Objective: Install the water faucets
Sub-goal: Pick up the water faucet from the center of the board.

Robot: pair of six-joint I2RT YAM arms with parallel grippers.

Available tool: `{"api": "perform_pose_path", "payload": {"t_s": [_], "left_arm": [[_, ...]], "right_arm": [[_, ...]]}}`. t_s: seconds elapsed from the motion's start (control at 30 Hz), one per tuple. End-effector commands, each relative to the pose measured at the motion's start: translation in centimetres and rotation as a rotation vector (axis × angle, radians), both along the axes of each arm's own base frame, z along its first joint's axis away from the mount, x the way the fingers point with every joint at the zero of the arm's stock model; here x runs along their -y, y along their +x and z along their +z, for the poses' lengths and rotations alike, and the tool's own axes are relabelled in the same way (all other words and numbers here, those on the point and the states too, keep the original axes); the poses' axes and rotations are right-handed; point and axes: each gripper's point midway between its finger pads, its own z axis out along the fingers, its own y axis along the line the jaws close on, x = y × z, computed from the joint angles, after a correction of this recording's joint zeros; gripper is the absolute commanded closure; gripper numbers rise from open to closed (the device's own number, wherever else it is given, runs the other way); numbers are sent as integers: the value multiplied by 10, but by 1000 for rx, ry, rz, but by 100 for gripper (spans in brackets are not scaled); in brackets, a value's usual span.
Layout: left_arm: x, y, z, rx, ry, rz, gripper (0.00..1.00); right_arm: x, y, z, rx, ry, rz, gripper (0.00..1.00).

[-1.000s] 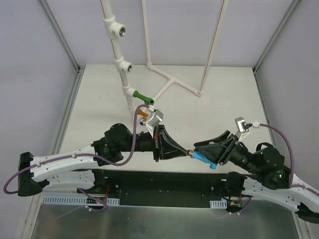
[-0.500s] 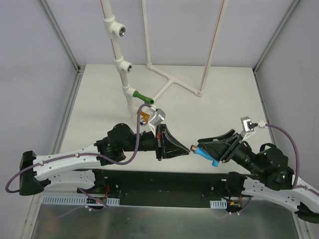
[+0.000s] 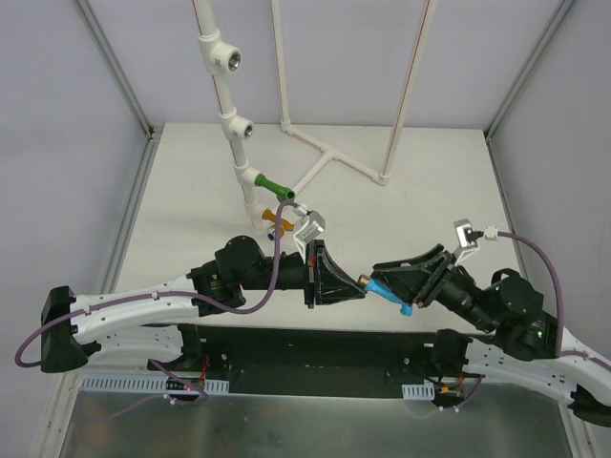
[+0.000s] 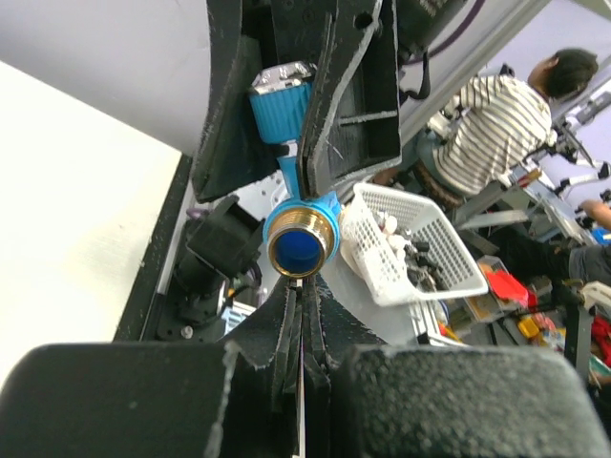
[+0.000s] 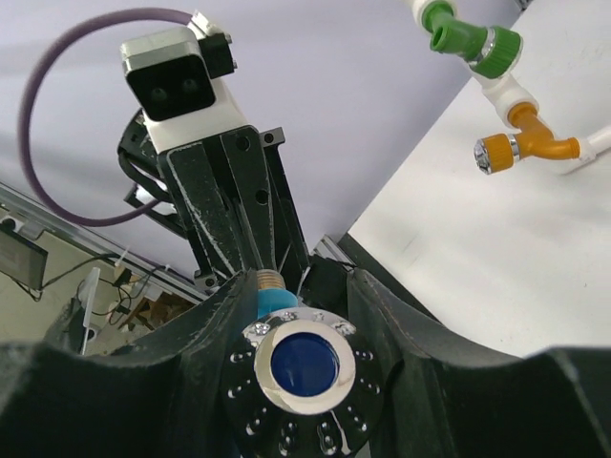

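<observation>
A light blue faucet (image 3: 388,290) hangs above the table's near edge, with my right gripper (image 3: 399,287) shut on its body. In the right wrist view its shiny round cap (image 5: 304,367) sits between my fingers (image 5: 191,353). Its brass threaded end (image 4: 299,246) points at my left gripper (image 3: 359,283), whose jaws are shut and empty, their tips right at the brass end. A green faucet (image 3: 277,187) sticks out of a white fitting on the pipe. An orange faucet (image 3: 272,221) sits just below it, also on a white fitting (image 5: 592,143).
The upright white pipe (image 3: 216,67) carries two open tee fittings (image 3: 232,62) (image 3: 242,127) above the green faucet. A white pipe frame (image 3: 334,157) lies on the far part of the table. Grey walls and metal posts enclose the table on three sides.
My left arm has reached further right and forward. My right gripper has moved the blue faucet slightly away from the near edge, and its brass end again meets the left fingertips.
</observation>
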Motion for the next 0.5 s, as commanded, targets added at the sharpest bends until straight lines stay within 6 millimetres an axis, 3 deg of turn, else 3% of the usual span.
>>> {"api": "perform_pose_path", "payload": {"t_s": [0.0, 0.47], "left_arm": [[1, -4, 31, 37, -64, -27, 100], [1, 1, 40, 51, -57, -26, 100]], "right_arm": [[-4, -12, 13, 33, -11, 72, 100], [-17, -37, -17, 13, -192, 231, 100]]}}
